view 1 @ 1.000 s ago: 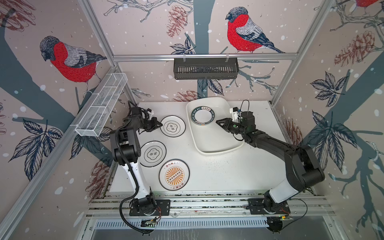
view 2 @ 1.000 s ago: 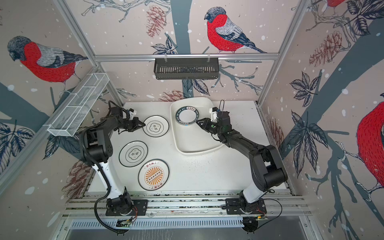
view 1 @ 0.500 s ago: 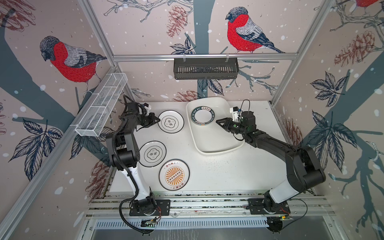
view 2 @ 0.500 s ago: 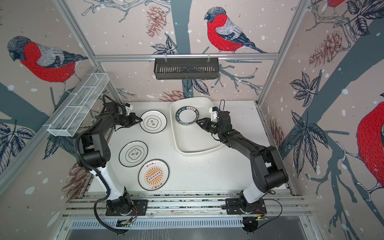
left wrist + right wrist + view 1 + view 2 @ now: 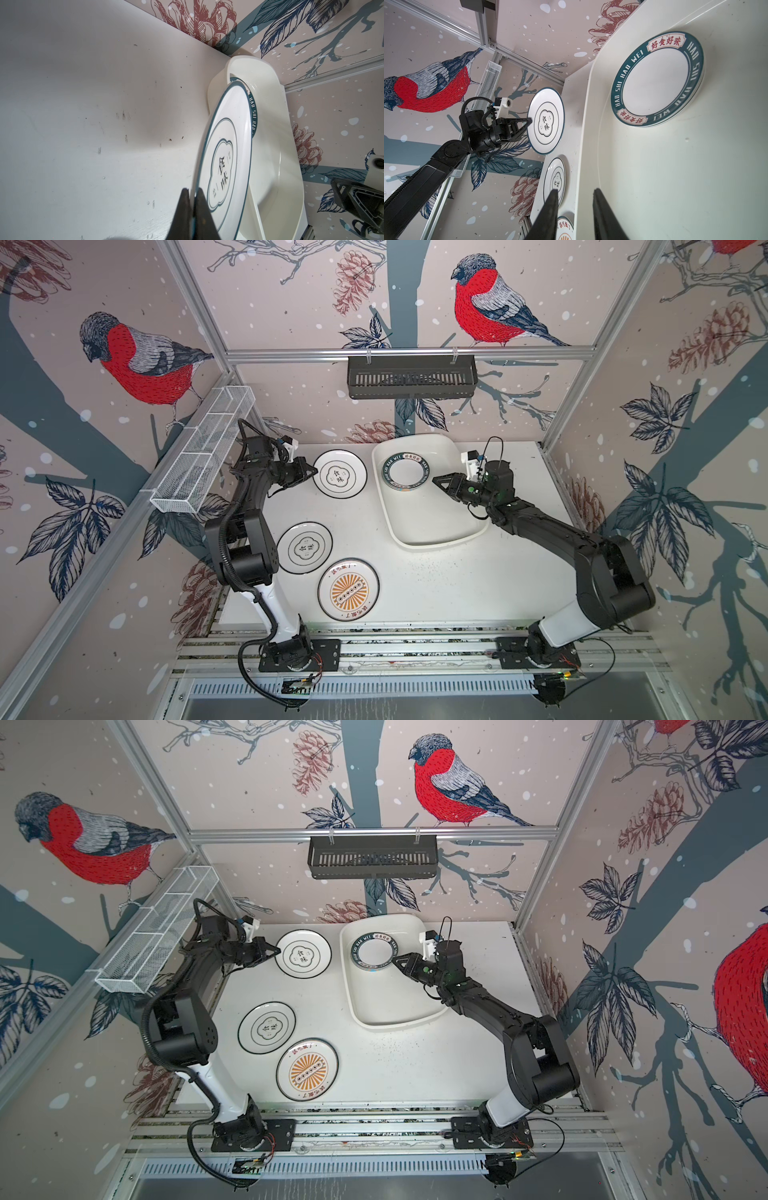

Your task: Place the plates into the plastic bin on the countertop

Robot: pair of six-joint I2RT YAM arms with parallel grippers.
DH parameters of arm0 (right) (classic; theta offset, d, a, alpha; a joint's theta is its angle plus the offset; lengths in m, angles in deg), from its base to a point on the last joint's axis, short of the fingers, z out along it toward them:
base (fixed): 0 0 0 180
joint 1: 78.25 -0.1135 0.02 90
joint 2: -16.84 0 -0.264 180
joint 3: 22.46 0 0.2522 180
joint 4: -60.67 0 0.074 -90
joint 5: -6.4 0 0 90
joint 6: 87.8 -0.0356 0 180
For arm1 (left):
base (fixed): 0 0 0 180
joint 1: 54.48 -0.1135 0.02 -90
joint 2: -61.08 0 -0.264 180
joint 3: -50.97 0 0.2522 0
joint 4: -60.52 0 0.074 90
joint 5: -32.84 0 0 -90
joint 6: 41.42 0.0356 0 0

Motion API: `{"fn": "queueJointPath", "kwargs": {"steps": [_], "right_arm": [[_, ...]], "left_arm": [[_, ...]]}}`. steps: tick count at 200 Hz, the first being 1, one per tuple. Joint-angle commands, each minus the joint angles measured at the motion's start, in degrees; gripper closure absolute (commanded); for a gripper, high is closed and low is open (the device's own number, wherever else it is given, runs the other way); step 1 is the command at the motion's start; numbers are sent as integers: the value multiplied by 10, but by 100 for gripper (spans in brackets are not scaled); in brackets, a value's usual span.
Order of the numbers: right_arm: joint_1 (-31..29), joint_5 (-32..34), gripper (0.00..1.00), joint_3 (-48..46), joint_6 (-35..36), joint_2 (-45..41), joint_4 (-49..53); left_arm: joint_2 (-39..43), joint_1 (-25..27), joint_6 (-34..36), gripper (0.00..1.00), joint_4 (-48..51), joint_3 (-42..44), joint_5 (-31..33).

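My left gripper [image 5: 192, 190] is shut on the rim of a thin-rimmed plate [image 5: 340, 475] with black characters. It holds that plate off the countertop [image 5: 436, 585] at the back left, just left of the plastic bin [image 5: 440, 541]. A dark-green lettered plate [image 5: 405, 473] lies in the bin's far end. My right gripper [image 5: 434, 480] hovers open and empty over the bin, right of that plate. A second thin-rimmed plate [image 5: 304, 547] and an orange-sunburst plate [image 5: 348, 590] lie flat at the front left.
A black slatted basket [image 5: 411, 377] hangs on the back rail. A white wire rack [image 5: 203, 464] is fixed to the left wall, close behind the left arm. Aluminium framing edges the countertop.
The left gripper has carried its plate up. The right arm has not moved.
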Motion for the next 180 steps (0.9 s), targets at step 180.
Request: {"fn": "queueJointPath", "kwargs": {"steps": [180], "right_arm": [[142, 5, 66, -43, 58, -236, 162]], "left_arm": [[-63, 311, 6, 100, 8, -134, 24]]}}
